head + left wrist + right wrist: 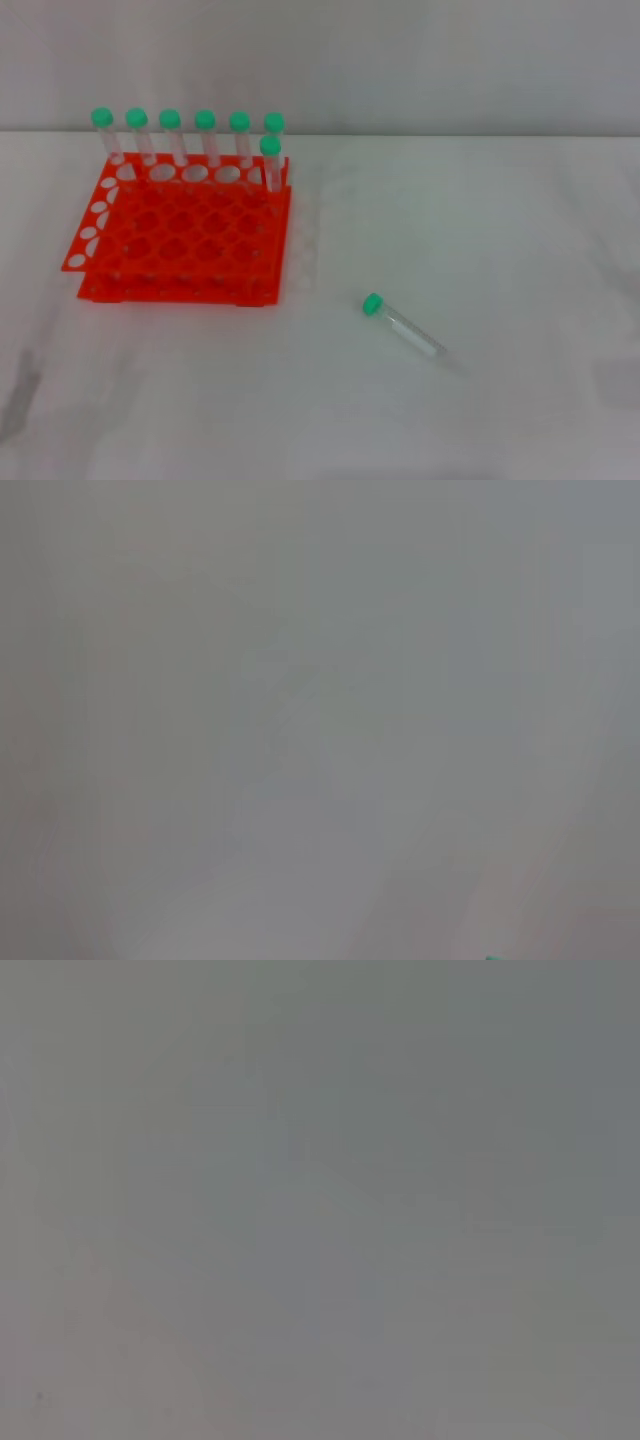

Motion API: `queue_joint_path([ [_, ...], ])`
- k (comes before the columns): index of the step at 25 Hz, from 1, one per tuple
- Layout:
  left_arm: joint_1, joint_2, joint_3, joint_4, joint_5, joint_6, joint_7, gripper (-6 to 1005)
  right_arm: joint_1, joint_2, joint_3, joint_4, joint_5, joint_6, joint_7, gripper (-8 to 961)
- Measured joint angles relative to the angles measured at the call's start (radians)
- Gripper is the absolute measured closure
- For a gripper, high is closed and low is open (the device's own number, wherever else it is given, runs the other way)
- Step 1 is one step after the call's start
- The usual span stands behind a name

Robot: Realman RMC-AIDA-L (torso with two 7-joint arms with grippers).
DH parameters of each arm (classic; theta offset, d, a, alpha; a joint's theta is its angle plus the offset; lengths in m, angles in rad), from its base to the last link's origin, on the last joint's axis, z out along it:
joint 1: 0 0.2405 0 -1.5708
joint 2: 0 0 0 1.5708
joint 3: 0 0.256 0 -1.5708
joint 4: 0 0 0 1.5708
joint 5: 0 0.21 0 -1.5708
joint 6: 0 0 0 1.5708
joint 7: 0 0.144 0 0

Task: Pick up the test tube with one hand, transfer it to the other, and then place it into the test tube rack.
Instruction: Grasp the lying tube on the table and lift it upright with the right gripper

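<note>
A clear test tube (405,322) with a green cap (372,303) lies on its side on the white table, right of centre, cap pointing to the far left. The orange-red test tube rack (185,235) stands at the left, with several green-capped tubes upright in its back row and one more (270,160) at its right end. Neither gripper shows in the head view. Both wrist views show only plain grey surface, with a tiny green speck at the edge of the left wrist view (492,958).
The white table (480,220) spreads around the rack and the lying tube. A grey wall runs along the table's far edge.
</note>
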Motion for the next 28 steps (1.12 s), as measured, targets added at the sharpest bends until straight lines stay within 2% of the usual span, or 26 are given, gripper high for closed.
queue_joint_path([
  [12, -0.008, -0.002, 0.048, -0.008, -0.001, 0.013, -0.012, 118, 0.003, -0.002, -0.001, -0.009, -0.036, -0.009, 0.037, 81],
  [17, -0.006, -0.002, 0.051, -0.008, -0.001, 0.014, -0.015, 118, 0.019, -0.002, -0.014, -0.045, -0.098, -0.019, 0.175, 82],
  [20, -0.004, -0.002, 0.061, -0.008, -0.001, 0.014, -0.015, 118, 0.023, -0.004, -0.015, -0.155, -0.237, -0.058, 0.377, 82],
  [23, -0.006, -0.002, 0.066, -0.012, -0.001, 0.014, -0.015, 118, 0.026, -0.020, -0.039, -0.339, -0.474, -0.078, 0.680, 83],
  [28, -0.033, 0.001, 0.060, -0.003, -0.009, 0.017, -0.015, 118, 0.048, -0.050, -0.149, -0.690, -0.872, -0.056, 1.118, 84],
])
